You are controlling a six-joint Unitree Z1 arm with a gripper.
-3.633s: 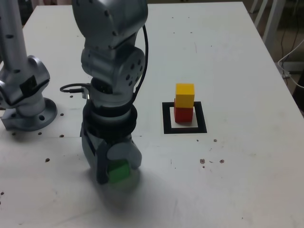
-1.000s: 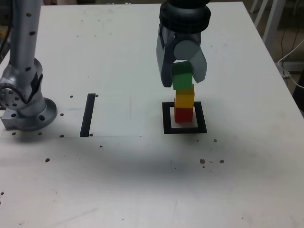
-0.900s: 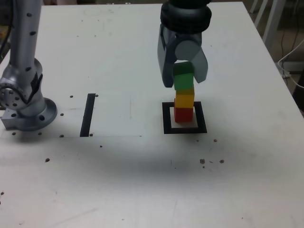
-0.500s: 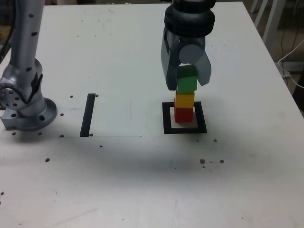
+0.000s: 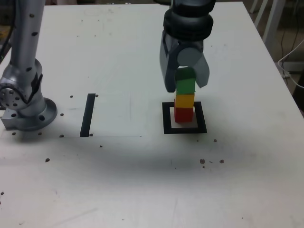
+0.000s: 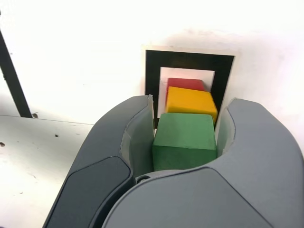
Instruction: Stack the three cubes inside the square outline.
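The three cubes stand in one column: red cube (image 5: pixel 183 114) at the bottom, yellow cube (image 5: pixel 185 101) on it, green cube (image 5: pixel 185 85) on top. The column rests inside the square outline (image 5: pixel 167 124). My gripper (image 5: pixel 185 87) hangs straight over the column, one jaw close on each side of the green cube. In the wrist view the green cube (image 6: pixel 184 140) fills the space between the fingers of my gripper (image 6: pixel 188 107), above the yellow cube (image 6: pixel 190 102), the red cube (image 6: pixel 185 84) and the square outline (image 6: pixel 152 71). Whether the jaws still press the cube does not show.
A thin black strip (image 5: pixel 88 115) lies at the exterior view's left of the outline, also visible as the black strip (image 6: pixel 12 78) in the wrist view. The arm's grey base (image 5: pixel 26 102) stands at the far left. The table's edge (image 5: pixel 285 85) runs along the right.
The gripper carried the green cube from the front left over to the column and lowered it onto the yellow cube. Over the last half second it shifted slightly left and the cube settled.
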